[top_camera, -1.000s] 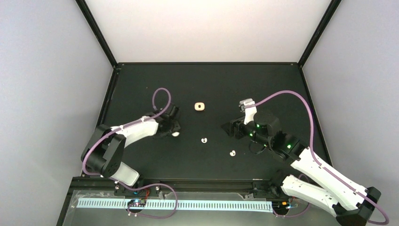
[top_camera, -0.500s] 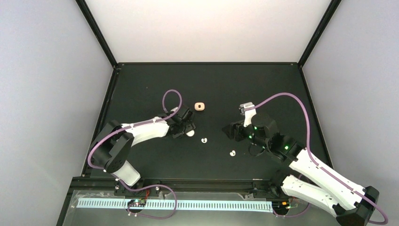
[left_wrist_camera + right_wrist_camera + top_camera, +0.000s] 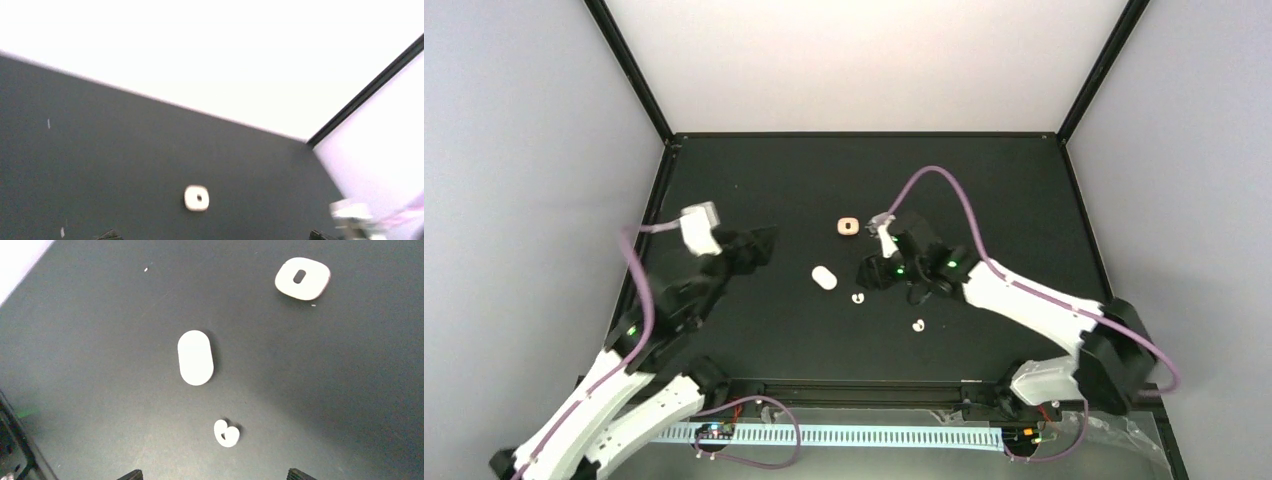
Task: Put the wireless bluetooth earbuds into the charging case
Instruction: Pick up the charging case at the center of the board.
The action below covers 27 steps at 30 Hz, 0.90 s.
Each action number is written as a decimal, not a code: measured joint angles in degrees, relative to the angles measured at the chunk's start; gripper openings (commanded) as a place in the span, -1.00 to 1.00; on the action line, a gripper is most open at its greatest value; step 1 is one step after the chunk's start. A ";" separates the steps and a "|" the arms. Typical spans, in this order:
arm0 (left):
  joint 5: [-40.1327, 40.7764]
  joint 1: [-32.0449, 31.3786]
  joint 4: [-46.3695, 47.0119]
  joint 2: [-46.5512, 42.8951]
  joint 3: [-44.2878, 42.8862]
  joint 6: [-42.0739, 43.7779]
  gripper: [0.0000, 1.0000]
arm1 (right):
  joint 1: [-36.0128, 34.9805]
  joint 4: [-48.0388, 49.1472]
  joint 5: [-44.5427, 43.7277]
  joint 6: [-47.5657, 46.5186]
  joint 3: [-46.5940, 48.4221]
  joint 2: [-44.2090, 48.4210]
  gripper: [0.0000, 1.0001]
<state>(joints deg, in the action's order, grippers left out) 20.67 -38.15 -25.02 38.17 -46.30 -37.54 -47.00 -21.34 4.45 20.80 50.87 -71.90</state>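
Observation:
A white oval charging case lies shut and flat on the black table, also in the right wrist view. One curled white earbud lies just in front of it, and a second earbud lies nearer the front edge. My right gripper hovers open over the first earbud, whose curl sits between and just ahead of the spread tips. My left gripper is raised at the left, open and holding nothing.
A cream rounded-square piece with a dark slot lies behind the case, seen too in the left wrist view and the right wrist view. Black frame posts and pale walls bound the table.
The left gripper opened and left the white case on the table near the middle, then drew back to the left and up. The right arm swung left over the nearer earbud.

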 measured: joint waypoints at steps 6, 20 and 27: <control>1.84 0.26 1.92 -14.91 2.05 15.15 0.98 | -3.02 2.19 2.12 -5.46 11.80 -21.18 0.50; -0.98 0.26 -0.96 -17.35 9.29 22.99 0.98 | -6.14 -5.75 -1.55 -16.13 32.24 -46.80 0.39; -1.18 0.26 -1.07 -18.75 9.29 23.78 0.98 | -6.82 -7.23 -3.78 -18.05 34.56 -48.74 0.07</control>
<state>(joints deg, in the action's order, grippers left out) 19.49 -37.89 -26.09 19.42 -37.01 -13.76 -53.82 -28.58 0.67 2.74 85.43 -120.64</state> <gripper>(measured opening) 0.988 0.601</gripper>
